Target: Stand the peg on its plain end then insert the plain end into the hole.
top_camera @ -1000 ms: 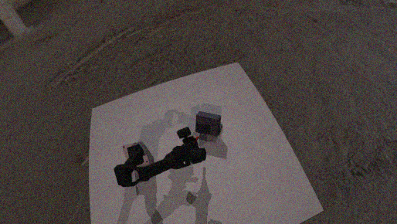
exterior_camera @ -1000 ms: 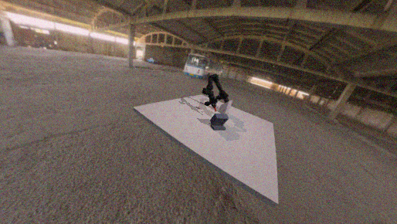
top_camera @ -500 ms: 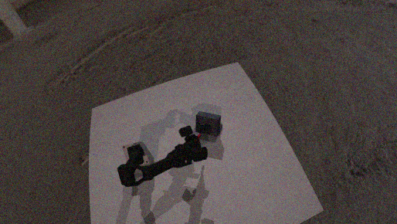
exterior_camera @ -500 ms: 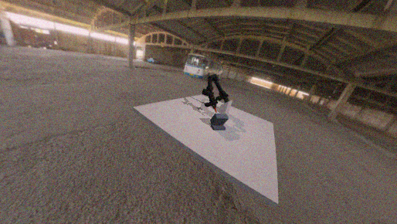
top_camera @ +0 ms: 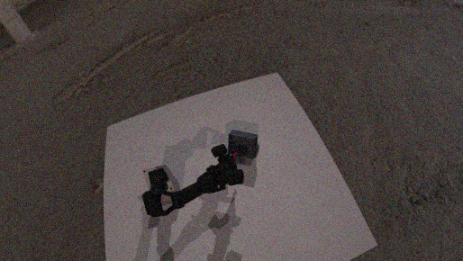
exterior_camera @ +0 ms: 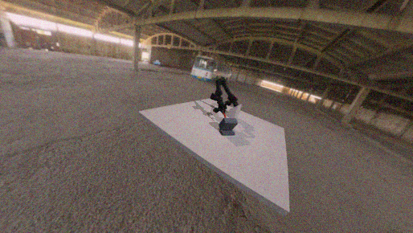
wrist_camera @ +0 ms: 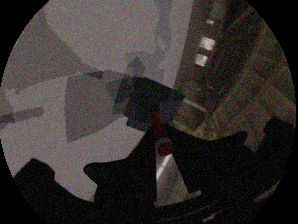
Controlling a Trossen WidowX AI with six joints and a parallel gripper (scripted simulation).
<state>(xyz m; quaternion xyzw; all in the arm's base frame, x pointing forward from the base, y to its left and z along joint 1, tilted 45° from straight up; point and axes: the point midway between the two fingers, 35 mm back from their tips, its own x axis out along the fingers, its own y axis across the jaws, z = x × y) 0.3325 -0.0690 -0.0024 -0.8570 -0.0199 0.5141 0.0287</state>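
Note:
The red peg point(top_camera: 234, 154) point(exterior_camera: 225, 115) point(wrist_camera: 158, 126) is held between the fingers and points out toward the dark sloped panel point(top_camera: 242, 144) point(exterior_camera: 228, 123) point(wrist_camera: 144, 100). My gripper point(top_camera: 232, 157) point(exterior_camera: 223, 113) point(wrist_camera: 159, 132) is shut on the peg, close in front of the panel. In the wrist view the peg's far end overlaps the panel's dark face. The hole cannot be made out, and I cannot tell whether the peg's far end is in it or short of it. The white band is not clear in the dim, grainy views.
The panel stands on the pale table point(top_camera: 288, 117) point(exterior_camera: 257, 169) point(wrist_camera: 95, 30). The arm point(top_camera: 191, 191) point(exterior_camera: 221, 88) reaches over the table from its base and casts several overlapping shadows around the panel. The table's edges drop off to the floor point(top_camera: 383, 112) point(exterior_camera: 80, 141).

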